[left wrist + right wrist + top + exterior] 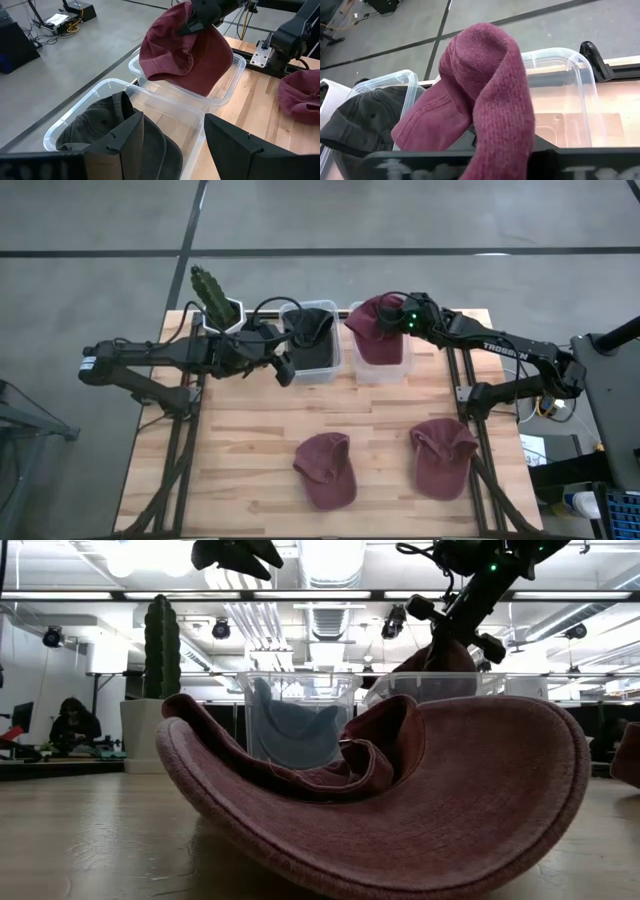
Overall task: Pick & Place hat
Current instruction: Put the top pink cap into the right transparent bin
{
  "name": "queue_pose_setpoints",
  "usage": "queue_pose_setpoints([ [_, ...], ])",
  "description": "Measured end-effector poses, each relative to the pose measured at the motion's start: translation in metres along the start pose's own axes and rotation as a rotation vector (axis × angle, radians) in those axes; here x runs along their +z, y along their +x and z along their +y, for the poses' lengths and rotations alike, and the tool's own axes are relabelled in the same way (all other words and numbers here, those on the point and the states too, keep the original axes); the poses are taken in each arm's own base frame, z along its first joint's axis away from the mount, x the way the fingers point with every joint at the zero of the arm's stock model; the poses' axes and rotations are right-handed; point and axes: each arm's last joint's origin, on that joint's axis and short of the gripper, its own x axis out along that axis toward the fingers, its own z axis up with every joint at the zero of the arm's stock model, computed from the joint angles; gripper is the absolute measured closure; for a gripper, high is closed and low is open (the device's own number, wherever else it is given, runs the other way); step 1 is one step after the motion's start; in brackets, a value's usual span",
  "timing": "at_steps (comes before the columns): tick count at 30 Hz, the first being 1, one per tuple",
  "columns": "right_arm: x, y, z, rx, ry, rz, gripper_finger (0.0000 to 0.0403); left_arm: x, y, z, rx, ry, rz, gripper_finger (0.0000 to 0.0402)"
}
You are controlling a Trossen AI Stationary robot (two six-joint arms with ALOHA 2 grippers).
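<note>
Right gripper (392, 320) clamping maroon hat (376, 328) over clear bin (400, 367), seemingly

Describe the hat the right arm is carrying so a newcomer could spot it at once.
At the table's far edge stand two clear bins side by side. Over the one without a dark hat hangs a maroon cap, pinched in the right end effector. Unlike the two maroon caps lying flat near the front, it is lifted off the wood.

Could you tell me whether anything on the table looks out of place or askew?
Nothing stands out. The maroon hat hangs from the shut right gripper above the clear bin, and two more maroon hats lie on the table.
</note>
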Motion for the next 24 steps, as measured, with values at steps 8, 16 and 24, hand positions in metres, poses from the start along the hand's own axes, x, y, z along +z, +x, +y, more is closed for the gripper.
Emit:
queue_pose_setpoints([
  [8, -0.0024, 0.0003, 0.0009, 0.045, -0.023, 0.072, 0.0394, 0.0000, 0.0000, 0.0000, 0.000, 0.000, 0.000, 0.0200],
  [16, -0.0045, 0.0004, -0.0011, 0.036, -0.050, 0.099, 0.0371, 0.0020, 0.0000, -0.0005, -0.005, 0.010, -0.018, 0.0200],
  [24, -0.0072, 0.0004, -0.0048, 0.002, -0.048, 0.126, 0.0303, 0.0019, 0.0000, -0.0006, -0.008, 0.009, -0.017, 0.0200],
])
